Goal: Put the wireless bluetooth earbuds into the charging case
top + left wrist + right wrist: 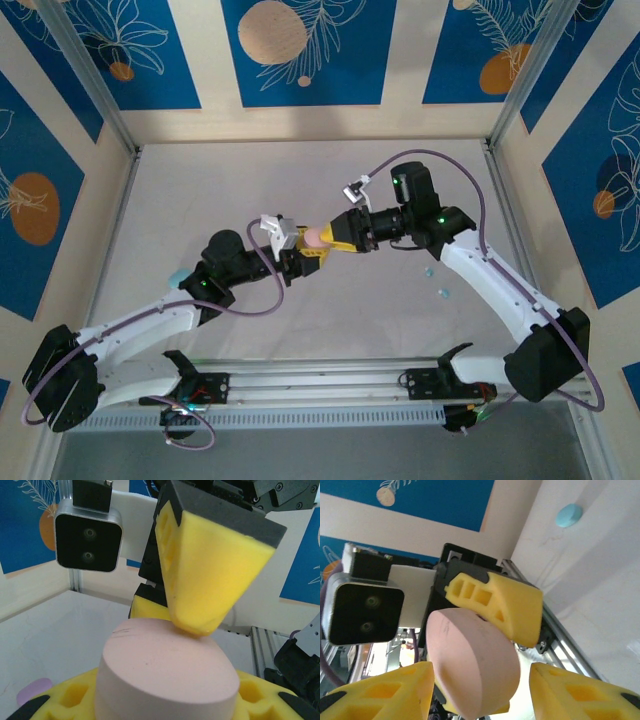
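A closed pink oval charging case (313, 238) hangs above the middle of the table. My left gripper (298, 252) is shut on it; in the left wrist view its yellow fingers (75, 695) clamp the case (165, 670) from both sides. My right gripper (332, 241) stands open around the same case (470, 665). One of its fingers (395, 690) lies against the case, while the other finger (580, 695) is a gap away. Its fingertip (200, 622) touches the case's top face. Two tiny light blue earbuds (428, 270) (444, 292) lie on the table under the right arm.
A light blue oval case (178, 278) lies by the left arm and is seen on the table (568, 515) in the right wrist view. A purple oval piece (34, 690) rests on the table below the left gripper. A metal rail (320, 385) runs along the near edge.
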Motion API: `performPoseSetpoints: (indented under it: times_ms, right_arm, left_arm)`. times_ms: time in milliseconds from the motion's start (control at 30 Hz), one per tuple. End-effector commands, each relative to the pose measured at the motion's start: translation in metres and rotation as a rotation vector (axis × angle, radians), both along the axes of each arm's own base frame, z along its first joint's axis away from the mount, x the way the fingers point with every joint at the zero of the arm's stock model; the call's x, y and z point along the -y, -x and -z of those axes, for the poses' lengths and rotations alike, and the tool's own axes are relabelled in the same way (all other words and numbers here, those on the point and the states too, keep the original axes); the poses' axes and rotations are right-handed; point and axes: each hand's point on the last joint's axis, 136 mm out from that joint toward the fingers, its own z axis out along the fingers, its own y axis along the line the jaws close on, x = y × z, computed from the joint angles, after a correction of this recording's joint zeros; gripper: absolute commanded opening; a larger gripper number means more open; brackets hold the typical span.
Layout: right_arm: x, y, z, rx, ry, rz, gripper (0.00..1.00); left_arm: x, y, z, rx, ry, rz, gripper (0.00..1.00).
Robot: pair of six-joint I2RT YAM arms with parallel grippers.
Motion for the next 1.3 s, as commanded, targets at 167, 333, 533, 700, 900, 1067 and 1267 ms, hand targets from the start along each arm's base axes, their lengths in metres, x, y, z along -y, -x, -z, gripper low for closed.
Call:
performPoseSetpoints:
  times_ms: [167, 333, 533, 700, 900, 1067, 1267]
  right_arm:
    - [-0.008, 0.009, -0.001, -0.052, -0.060, -0.082, 0.53]
    - [-0.013, 0.007, 0.002, -0.066, -0.068, -0.093, 0.49]
    - [-0.012, 0.004, 0.003, -0.064, -0.065, -0.074, 0.29]
    - [-0.007, -0.001, 0.001, -0.048, -0.061, -0.033, 0.21]
    - [0.001, -0.013, -0.001, -0.029, -0.072, 0.046, 0.17]
    - [0.013, -0.030, 0.006, -0.044, -0.071, 0.142, 0.16]
    - [0.045, -0.074, 0.069, -0.116, 0.072, 0.422, 0.16]
  left_arm:
    - [0.007, 0.005, -0.028, 0.045, 0.062, 0.041, 0.29]
    - [0.010, 0.005, -0.026, 0.036, 0.058, 0.057, 0.30]
    - [0.008, 0.004, -0.025, 0.033, 0.052, 0.045, 0.33]
    - [0.005, -0.001, -0.019, 0.025, 0.022, 0.003, 0.43]
    - [-0.002, -0.006, -0.011, 0.020, -0.021, -0.052, 0.55]
    - [-0.013, -0.011, -0.007, 0.022, -0.038, -0.122, 0.64]
    - [-0.039, -0.025, -0.005, 0.002, -0.071, -0.288, 0.66]
